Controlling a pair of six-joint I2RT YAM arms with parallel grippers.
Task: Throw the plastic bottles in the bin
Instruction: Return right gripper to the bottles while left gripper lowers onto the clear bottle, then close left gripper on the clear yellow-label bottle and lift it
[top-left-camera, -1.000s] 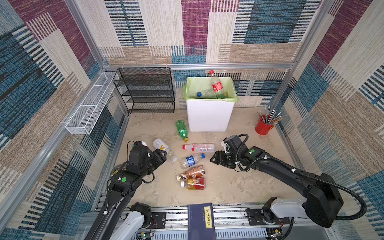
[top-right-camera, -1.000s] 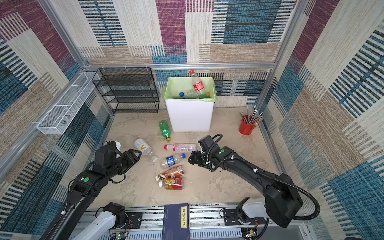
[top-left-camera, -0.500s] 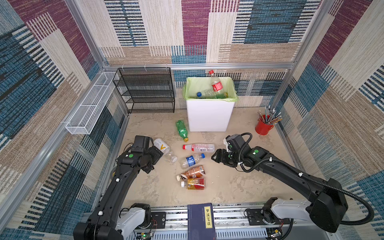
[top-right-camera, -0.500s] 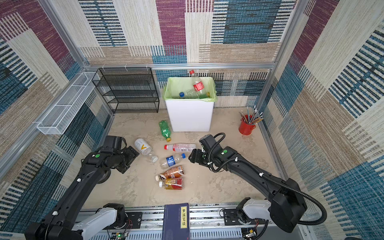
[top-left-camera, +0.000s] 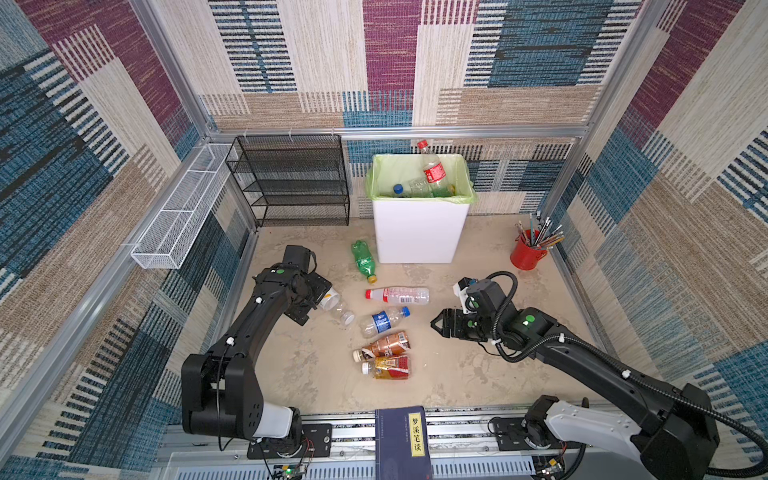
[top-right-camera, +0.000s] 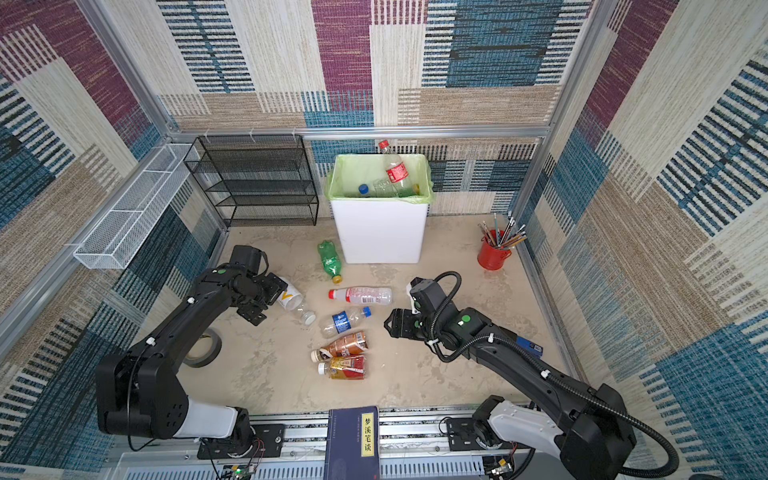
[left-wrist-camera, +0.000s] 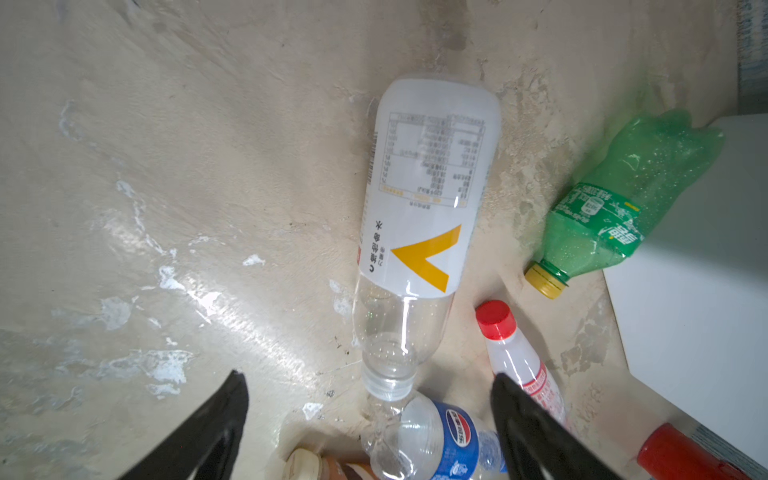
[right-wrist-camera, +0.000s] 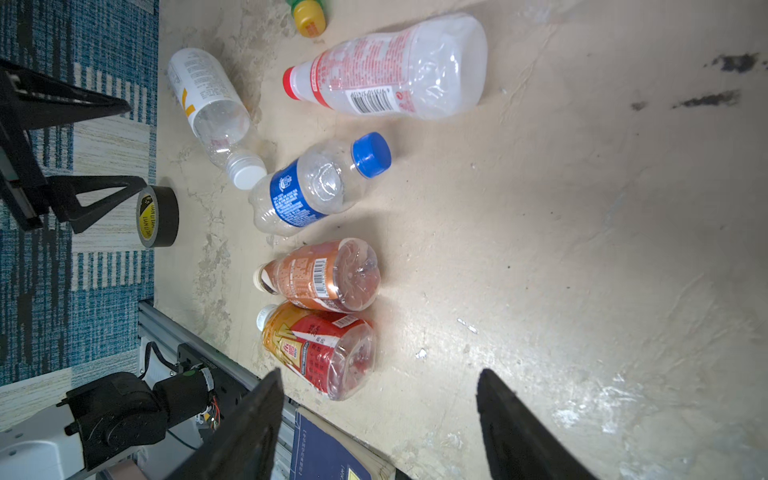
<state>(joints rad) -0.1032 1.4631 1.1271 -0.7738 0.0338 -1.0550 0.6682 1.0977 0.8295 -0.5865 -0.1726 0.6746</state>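
White-labelled clear plastic bottle (left-wrist-camera: 428, 187) with a yellow chevron and a white cap is the one that matters. It lies on its side on the mottled beige floor (left-wrist-camera: 187, 166), just beside the left gripper (left-wrist-camera: 366, 373), whose black jaws stand wide apart with nothing between them. In the left wrist view the fingers point along the bottle's long axis, with the cap end appearing nearest the tips and the flat base farthest off. The closing line of the jaws therefore runs across the bottle's narrow width, and neither finger appears to touch it. In both top views that axis runs on a slant, the base end partly hidden by the gripper and the cap aimed at the small blue-labelled bottle (top-left-camera: 382, 322), which it nearly touches. The right gripper (top-left-camera: 435, 323) hovers well apart, on the far side of the cluster, its jaws also parted and empty, facing two amber bottles (top-left-camera: 386, 345) that lie side by side. The left arm is plainly the nearer. The tall white bin (top-left-camera: 419, 232) with its green bag stands at the back and already holds several bottles. A green bottle (top-left-camera: 363, 259) and a red-capped clear bottle (top-left-camera: 399, 295) lie between it and the cluster. The coming move is probably a descent over the labelled body, then a squeeze.
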